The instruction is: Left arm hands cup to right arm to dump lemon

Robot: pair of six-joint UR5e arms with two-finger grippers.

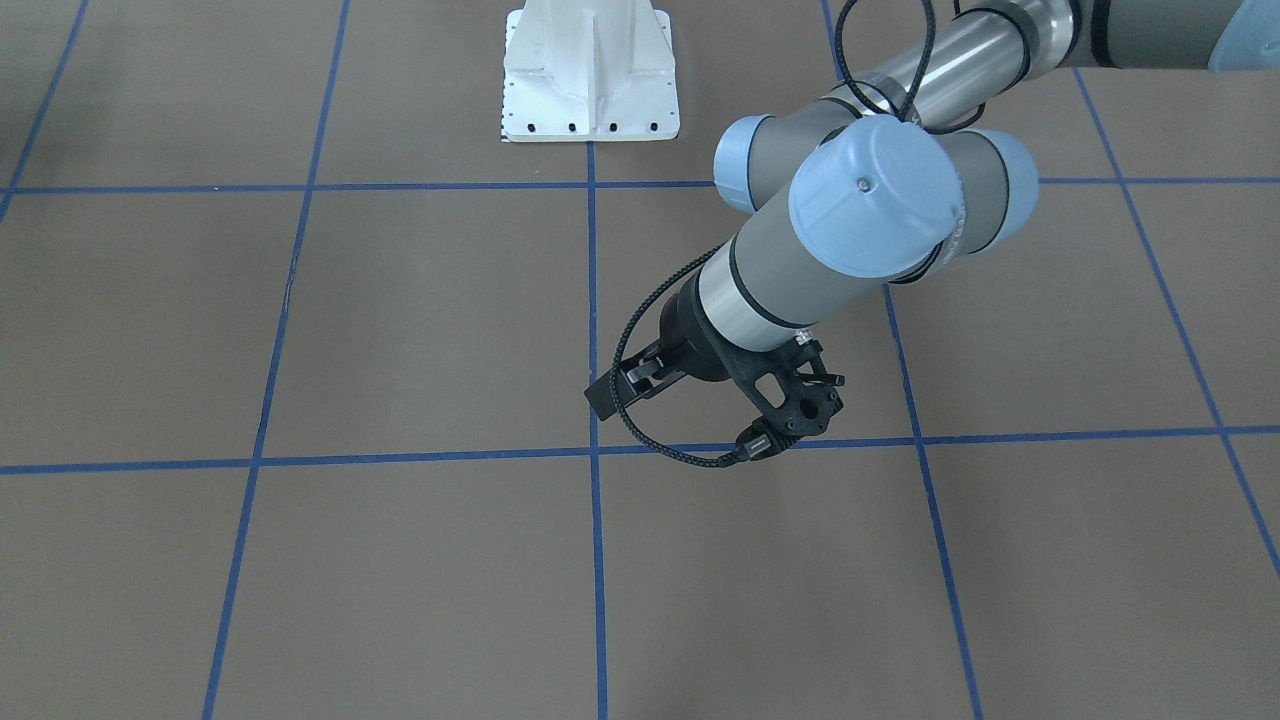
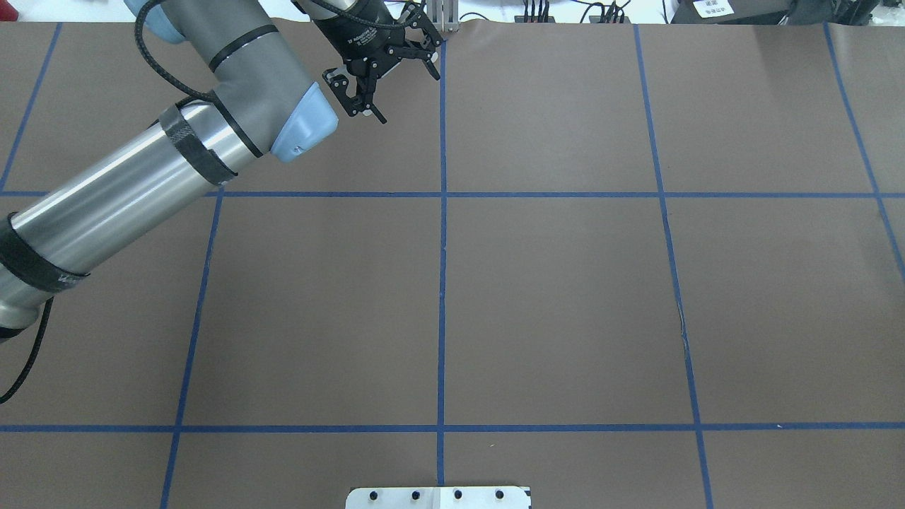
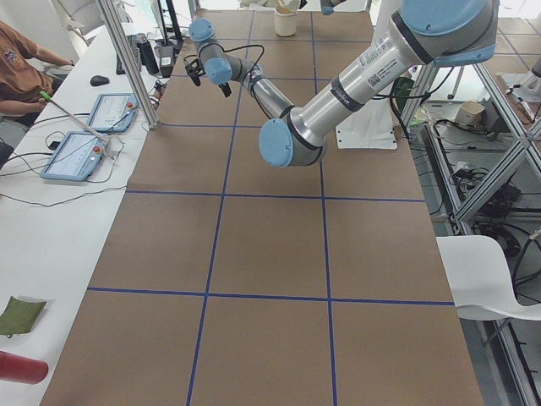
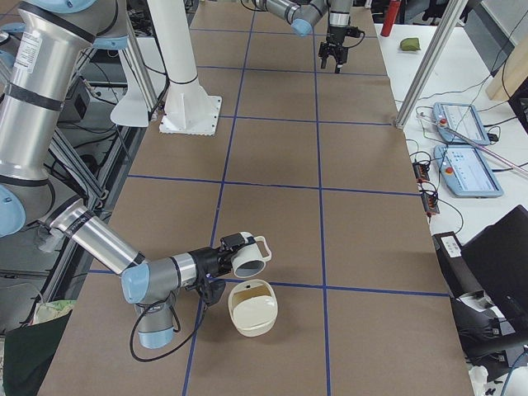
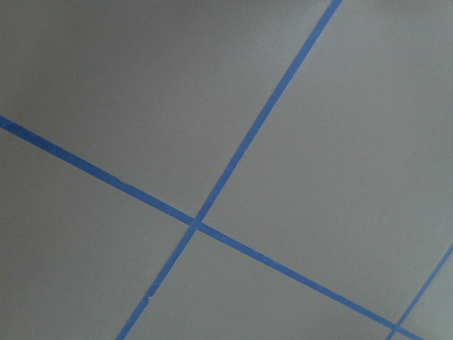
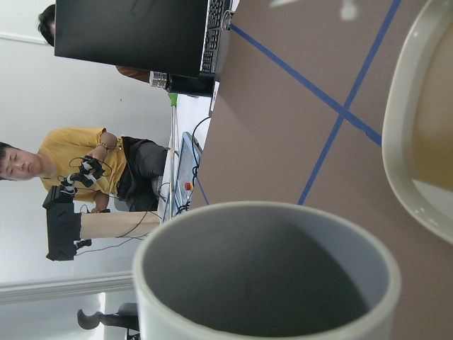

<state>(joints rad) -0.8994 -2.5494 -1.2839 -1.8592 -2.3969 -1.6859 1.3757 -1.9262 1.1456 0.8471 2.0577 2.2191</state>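
The cup (image 4: 247, 257) lies tipped on its side at the tip of my near right arm's gripper (image 4: 221, 261), well above the table; I cannot tell whether that gripper is shut. In the right wrist view the cup (image 6: 262, 283) fills the bottom, its grey inside empty. An off-white bowl (image 4: 253, 308) with a tan inside stands just below the cup's mouth, and also shows in the right wrist view (image 6: 425, 127). No separate lemon can be made out. My left gripper (image 2: 408, 97) is open and empty above the table's far edge, and shows from the front (image 1: 625, 385).
The white arm pedestal (image 1: 590, 75) stands at the table's robot side. Two tablets (image 4: 462, 140) and a metal frame post (image 4: 429, 62) stand beside the table on the operators' side. A seated person (image 6: 78, 166) is past that edge. Blue tape lines grid the brown table (image 2: 565, 304).
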